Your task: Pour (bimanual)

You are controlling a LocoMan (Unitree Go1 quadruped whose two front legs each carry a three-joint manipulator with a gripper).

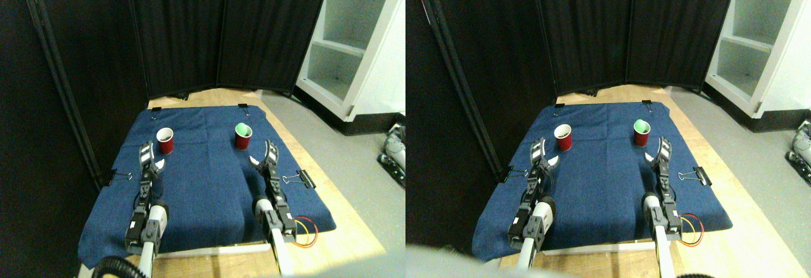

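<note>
Both my claws gape open on the blue cloth (pixel 209 183), left claw (pixel 152 157) just short of the left cup (pixel 165 140), right claw (pixel 265 156) beside the right cup (pixel 243 136), open cloth between

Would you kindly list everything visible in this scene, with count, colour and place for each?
cup with dark inside: 1, red, back left of the cloth, upright
cup with green inside: 1, red, back right of the cloth, upright
cloth: 1, dark blue, spread over the wooden board
binder clips: several, black, along the cloth's edges
wooden board: 1, light wood, under the cloth
folding screen: 1, black, behind the board
shelf unit: 1, white, back right
left gripper: 1, dark with pale jaws, just before the left cup, open
right gripper: 1, dark with pale jaws, just right of and before the right cup, open
</note>
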